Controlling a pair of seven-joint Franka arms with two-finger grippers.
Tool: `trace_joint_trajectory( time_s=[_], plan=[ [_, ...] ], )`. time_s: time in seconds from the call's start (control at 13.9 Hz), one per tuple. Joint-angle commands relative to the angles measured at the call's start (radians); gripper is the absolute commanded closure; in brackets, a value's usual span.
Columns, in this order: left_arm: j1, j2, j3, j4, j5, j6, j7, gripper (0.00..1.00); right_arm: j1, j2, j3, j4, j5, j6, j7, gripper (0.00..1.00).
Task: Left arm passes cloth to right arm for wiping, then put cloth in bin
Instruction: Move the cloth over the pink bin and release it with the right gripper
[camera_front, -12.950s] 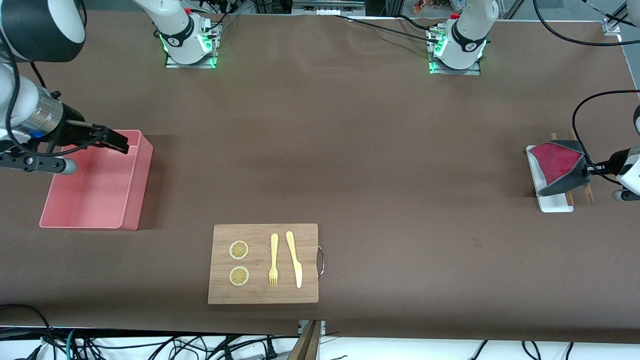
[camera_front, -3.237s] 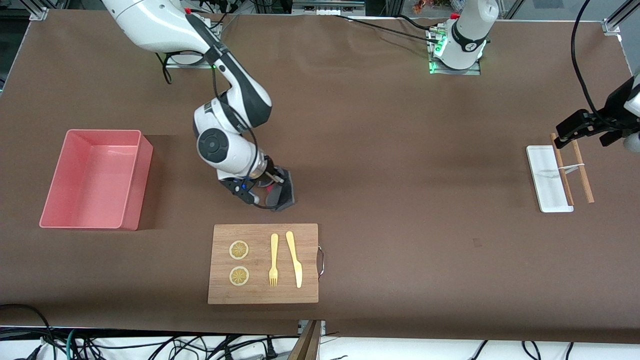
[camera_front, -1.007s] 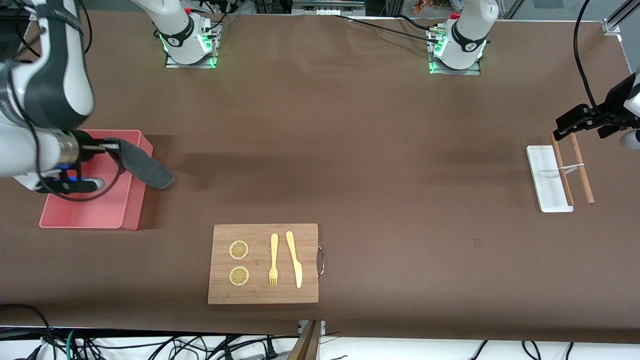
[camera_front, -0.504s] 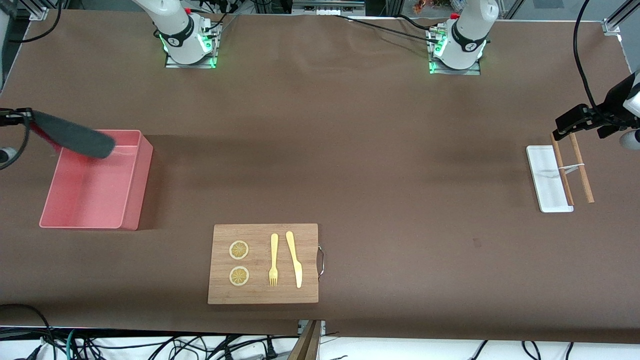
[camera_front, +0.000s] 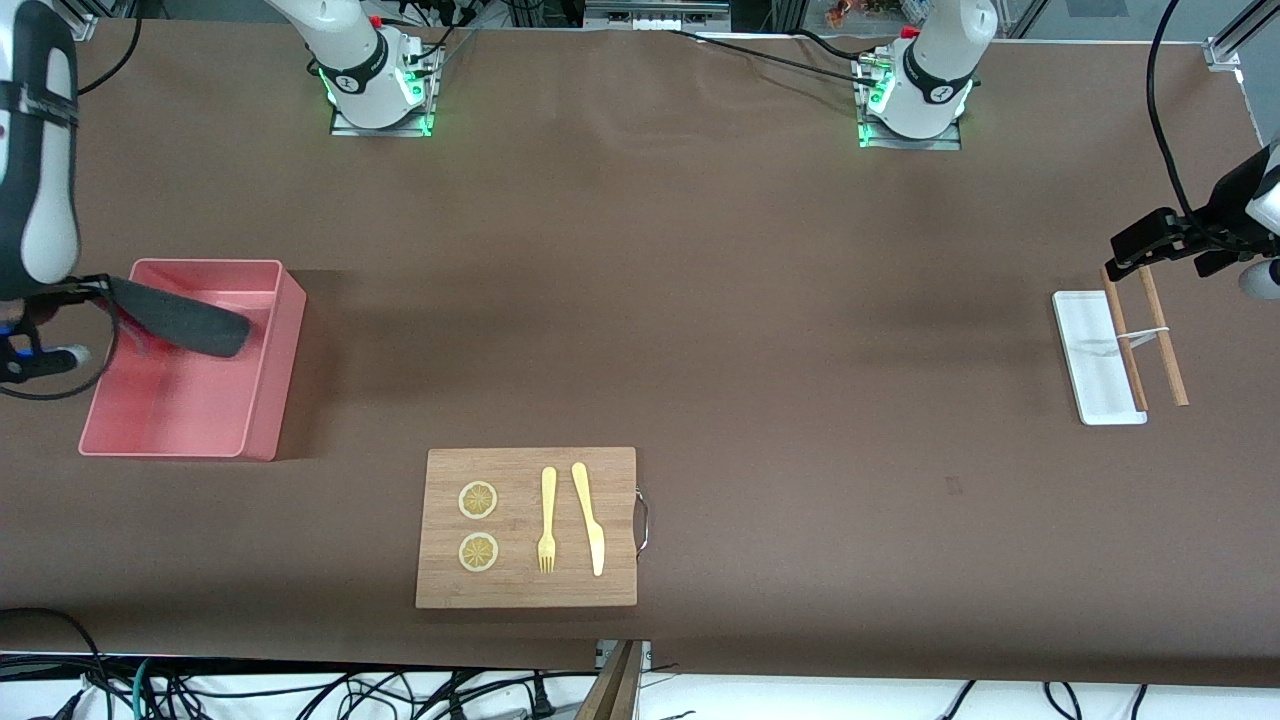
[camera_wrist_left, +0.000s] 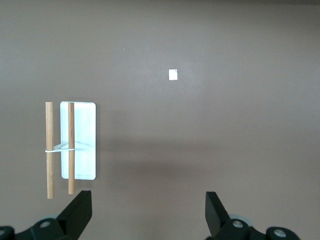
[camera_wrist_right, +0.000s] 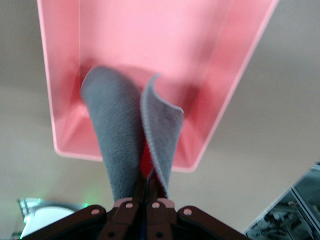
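The right end effector (camera_wrist_right: 145, 202) hangs over the pink bin (camera_front: 262, 272), fingers pinched on the cloth (camera_front: 180, 318), which dangles grey-side-out inside the bin's walls. The left end effector (camera_wrist_left: 149, 212) waits, fingers spread wide, over the white tray (camera_front: 1088, 345) at its end of the tabletop (camera_front: 700, 300).

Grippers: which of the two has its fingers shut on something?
The right gripper, shut on the dark grey and red cloth over the pink plastic bin. The left gripper is open.

Fuzzy grey cloth (camera_wrist_right: 122, 145); glossy pink plastic bin (camera_wrist_right: 230, 85).
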Motion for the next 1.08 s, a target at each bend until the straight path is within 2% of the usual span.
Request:
trace_joint_trajectory(
  time_s=[0.0,0.14,0.22,0.29,0.5,0.86,1.01],
  plan=[
    [0.011,0.01,-0.007,0.028,-0.009,-0.023,0.023,0.0,-0.001,0.006,0.003,-0.075,0.054,0.109,0.007,1.0],
    [0.011,0.01,-0.007,0.028,-0.01,-0.023,0.023,0.0,-0.001,0.009,0.003,-0.154,0.071,0.236,0.008,1.0],
    [0.011,0.011,-0.007,0.029,-0.009,-0.023,0.023,0.0,-0.001,0.01,0.003,-0.182,0.077,0.298,0.008,0.68],
    [0.011,0.01,-0.007,0.028,-0.01,-0.023,0.025,0.0,-0.002,0.01,0.003,-0.187,0.085,0.321,0.013,0.02],
    [0.011,0.01,-0.007,0.029,-0.01,-0.023,0.025,0.0,-0.004,-0.06,0.003,-0.179,0.129,0.302,0.011,0.0],
    [0.011,0.01,-0.007,0.029,-0.009,-0.023,0.025,0.0,-0.002,-0.242,0.02,-0.167,0.163,0.133,0.011,0.0],
    [0.011,0.01,-0.007,0.029,-0.009,-0.021,0.023,0.0,-0.002,-0.298,0.073,-0.166,0.169,0.128,0.011,0.0]
  ],
)
